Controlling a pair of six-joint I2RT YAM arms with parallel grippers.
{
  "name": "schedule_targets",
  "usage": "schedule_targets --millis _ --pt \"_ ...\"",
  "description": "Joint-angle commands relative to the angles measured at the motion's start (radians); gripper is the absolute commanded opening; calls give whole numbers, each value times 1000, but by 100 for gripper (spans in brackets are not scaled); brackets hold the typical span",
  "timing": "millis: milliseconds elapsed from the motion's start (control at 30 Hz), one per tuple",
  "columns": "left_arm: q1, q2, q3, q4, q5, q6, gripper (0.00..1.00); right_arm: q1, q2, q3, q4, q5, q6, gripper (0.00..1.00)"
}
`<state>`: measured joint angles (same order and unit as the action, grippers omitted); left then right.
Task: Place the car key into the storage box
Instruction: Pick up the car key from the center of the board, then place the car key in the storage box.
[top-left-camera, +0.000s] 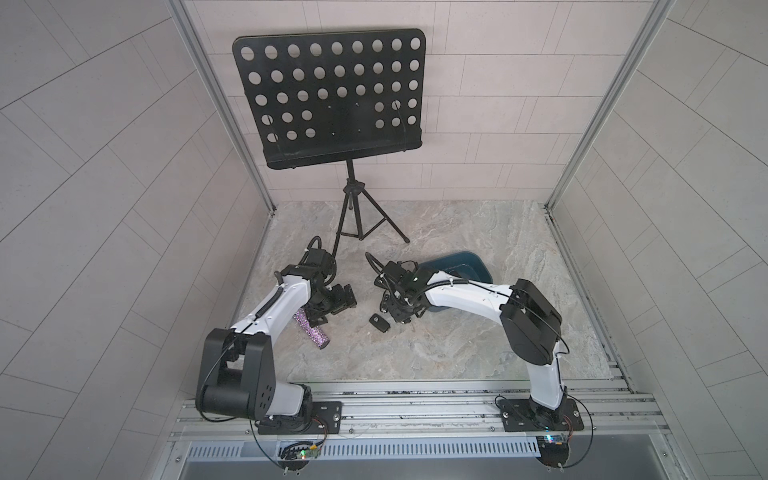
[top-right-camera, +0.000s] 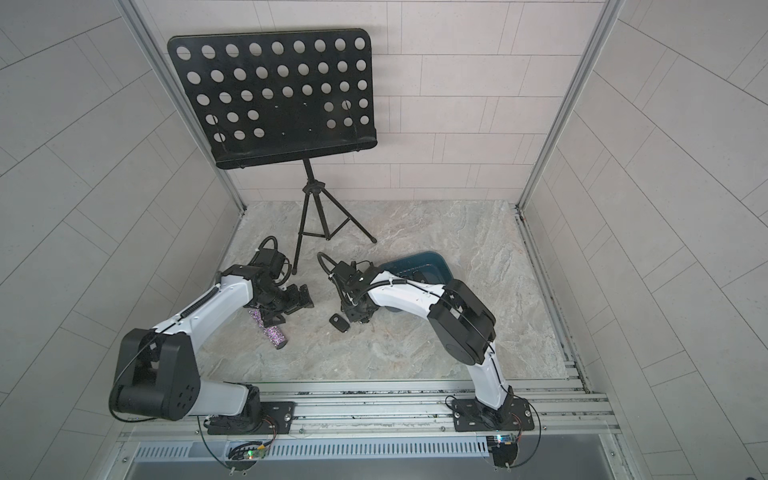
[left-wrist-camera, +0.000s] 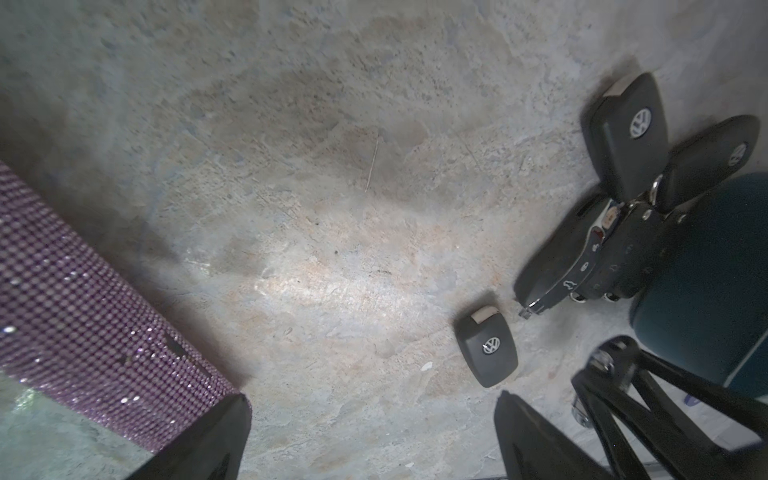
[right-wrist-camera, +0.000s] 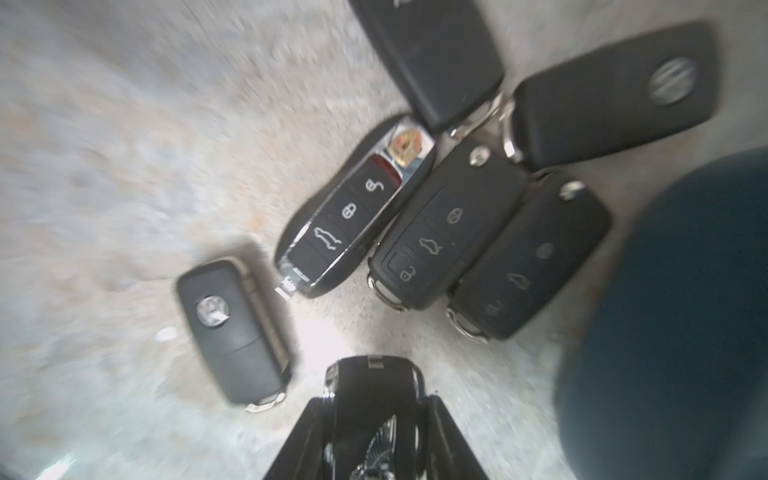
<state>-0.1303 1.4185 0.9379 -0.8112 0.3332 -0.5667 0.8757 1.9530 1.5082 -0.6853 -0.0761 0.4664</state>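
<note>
My right gripper (right-wrist-camera: 376, 401) is shut on a car key (right-wrist-camera: 372, 374), a glossy black fob with a silver winged emblem, just above the stone tabletop. Several more black key fobs (right-wrist-camera: 419, 245) lie in a cluster in front of it. One VW fob (top-left-camera: 379, 322) lies apart from them. The storage box (top-left-camera: 469, 259), a dark teal tub, sits just to the right of the cluster, partly hidden by my right arm in both top views. To the left, my left gripper (left-wrist-camera: 372, 415) hangs open over bare table and holds nothing.
A purple glittery cylinder (top-left-camera: 311, 332) lies under my left wrist. A black perforated music stand (top-left-camera: 328, 95) on a tripod (top-left-camera: 357, 224) stands at the back, one leg close to my left arm. Tiled walls close in the table on three sides.
</note>
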Motion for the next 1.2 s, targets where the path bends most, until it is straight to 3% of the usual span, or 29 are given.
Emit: schedule_targets --millis 0,200,533,867,1167 --pt "-2 15 52 1 -11 -32 99 -39 -95 -17 -29 -35 -24 27" --pt "-34 44 109 30 -21 -84 99 -130 -178 -22 -47 -34 -64 27" --pt "-191 183 267 67 -67 -115 99 -328 -224 -18 -116 11 -216 27" --pt "-280 344 455 69 -65 -108 100 -500 -184 -10 -133 75 -318 27" --pt "-299 375 485 49 -107 -110 100 -581 -103 -43 -73 78 -355 27"
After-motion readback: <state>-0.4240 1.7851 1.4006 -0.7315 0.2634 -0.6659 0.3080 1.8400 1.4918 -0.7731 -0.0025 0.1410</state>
